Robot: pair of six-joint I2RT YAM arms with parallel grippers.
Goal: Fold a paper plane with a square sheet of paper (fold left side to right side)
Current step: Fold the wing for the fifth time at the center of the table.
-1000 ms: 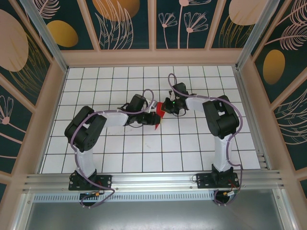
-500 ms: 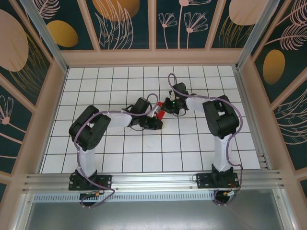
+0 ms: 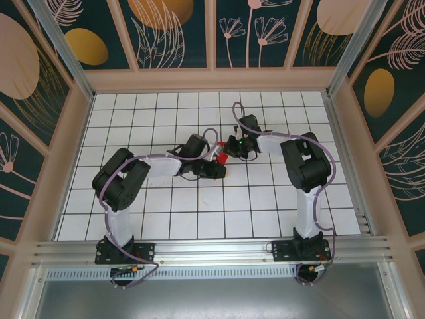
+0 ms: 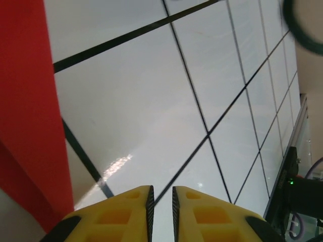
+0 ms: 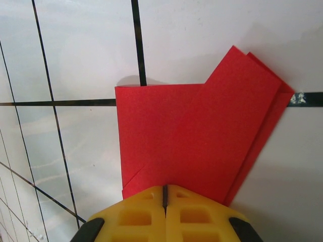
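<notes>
The right fingers (image 5: 136, 217), pressed together, meet the near edge of the folded red paper (image 5: 202, 141), which spreads away from them on the desk (image 5: 75, 50), while the left fingers (image 4: 121, 212), a slit apart and empty, have it just to their left.

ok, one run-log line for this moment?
stage: mid-fold | right gripper: shut on folded red paper | left gripper: slightly open, empty
</notes>
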